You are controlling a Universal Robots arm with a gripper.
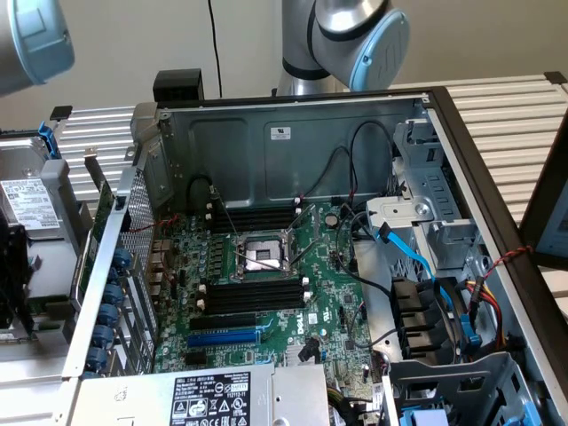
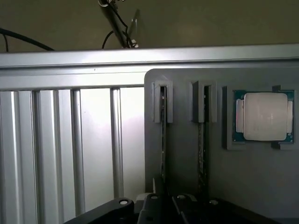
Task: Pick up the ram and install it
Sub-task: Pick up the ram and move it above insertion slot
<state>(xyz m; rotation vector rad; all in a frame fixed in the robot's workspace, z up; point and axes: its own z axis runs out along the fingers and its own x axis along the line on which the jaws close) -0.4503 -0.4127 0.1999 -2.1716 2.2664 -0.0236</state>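
- Grey holder [image 2: 252,177] is seen resting on a ribbed aluminium table top [image 2: 70,140], in the wrist view.
- Two upright slots are cut into the holder. A memory stick is stood edge-on in each, so only the thin edges are seen.
- The ram [image 2: 162,140] is noted in the holder slot farther from the holder's square recess. The second stick [image 2: 202,149] is in the slot nearer that recess.
- A processor chip [image 2: 265,115], with a metal lid on a green board, is seated in the recess.
- The gripper [image 2: 163,201] is seen as dark metal at the holder's near end, right over the ends of both sticks and closest to the ram. Contact cannot be made out. Whether the claw is released or clenched cannot be told.
- Exterior view: an open computer case [image 1: 293,133] is laid on its side with the motherboard [image 1: 328,293] exposed.
- Black memory slots [image 1: 253,297] are seen unfilled on the board, beside the CPU socket [image 1: 262,256].
- A blue expansion slot [image 1: 222,338] is noted beyond those slots.
- The arm's base column [image 1: 342,35] is seen behind the case.
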